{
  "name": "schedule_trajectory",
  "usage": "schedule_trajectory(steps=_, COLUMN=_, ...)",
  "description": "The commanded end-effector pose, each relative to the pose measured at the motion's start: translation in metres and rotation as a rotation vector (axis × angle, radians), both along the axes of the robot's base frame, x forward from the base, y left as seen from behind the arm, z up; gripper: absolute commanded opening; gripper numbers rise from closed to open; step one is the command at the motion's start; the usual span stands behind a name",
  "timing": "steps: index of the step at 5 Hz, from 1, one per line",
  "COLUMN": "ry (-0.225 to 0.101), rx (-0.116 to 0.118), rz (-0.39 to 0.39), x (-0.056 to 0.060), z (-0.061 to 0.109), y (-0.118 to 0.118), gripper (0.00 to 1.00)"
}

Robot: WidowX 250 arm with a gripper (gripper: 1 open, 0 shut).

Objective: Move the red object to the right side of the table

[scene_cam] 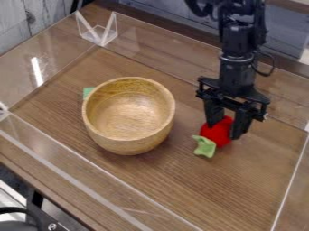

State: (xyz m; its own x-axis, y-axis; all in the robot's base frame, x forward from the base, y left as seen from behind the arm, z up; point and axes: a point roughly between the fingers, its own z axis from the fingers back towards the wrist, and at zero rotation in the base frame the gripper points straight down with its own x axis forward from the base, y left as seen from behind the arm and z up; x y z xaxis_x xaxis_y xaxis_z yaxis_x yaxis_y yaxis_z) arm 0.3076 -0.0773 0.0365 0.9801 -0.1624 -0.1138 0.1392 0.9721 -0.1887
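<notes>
The red toy (216,132) lies right of the wooden bowl (129,115) on the worktop (157,185), the gripper (220,118) released just over it, a green piece (88,92) beside the bowl's far-left rim, clear walls (284,60) edging everything.

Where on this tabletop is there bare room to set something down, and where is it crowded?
Bare wood shows between the round wooden bowl and the near edge, and in the near right part. It is crowded around the red strawberry-like toy, where the black jaws hover close.
</notes>
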Motion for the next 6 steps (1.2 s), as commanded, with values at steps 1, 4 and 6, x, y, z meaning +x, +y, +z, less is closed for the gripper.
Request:
schedule_trajectory(steps=1, ry=-0.018, rx=-0.005, rz=0.018, x=-0.003, z=-0.009, y=-0.017, gripper=0.0)
schedule_trajectory(steps=4, ry=0.002, rx=0.021, rz=-0.067, x=-0.01, z=-0.024, y=-0.021, gripper=0.0)
schedule_trajectory(steps=6, ry=0.018, rx=0.024, rz=0.067, x=-0.015, z=-0.027, y=-0.005, gripper=1.0)
